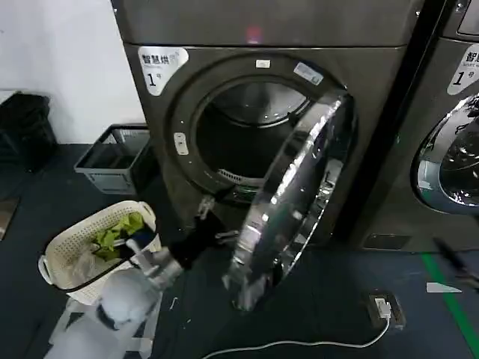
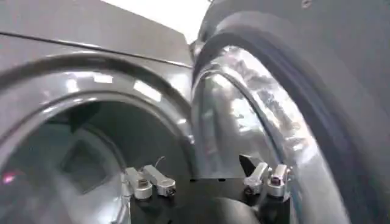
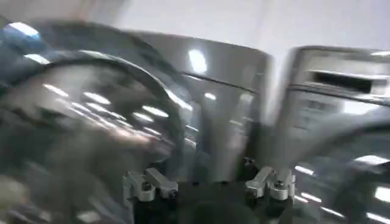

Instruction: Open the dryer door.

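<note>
mirror-bright chrome dryer door (image 1: 288,202), matt grey metal dryer front (image 1: 359,149), plastic basket (image 1: 75,247)

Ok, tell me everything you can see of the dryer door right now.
The dryer door is a large round porthole with a wide, mirror-bright chrome ring; it looks like polished metal or chromed plastic. It is swung well out from the machine front, seen almost edge-on and hinged at its right side, leaving the dark drum opening exposed. Its lower edge hangs above the dark floor. The left gripper is at the opening's lower left rim, fingers open, the right-hand one against the inner side of the door.
</note>
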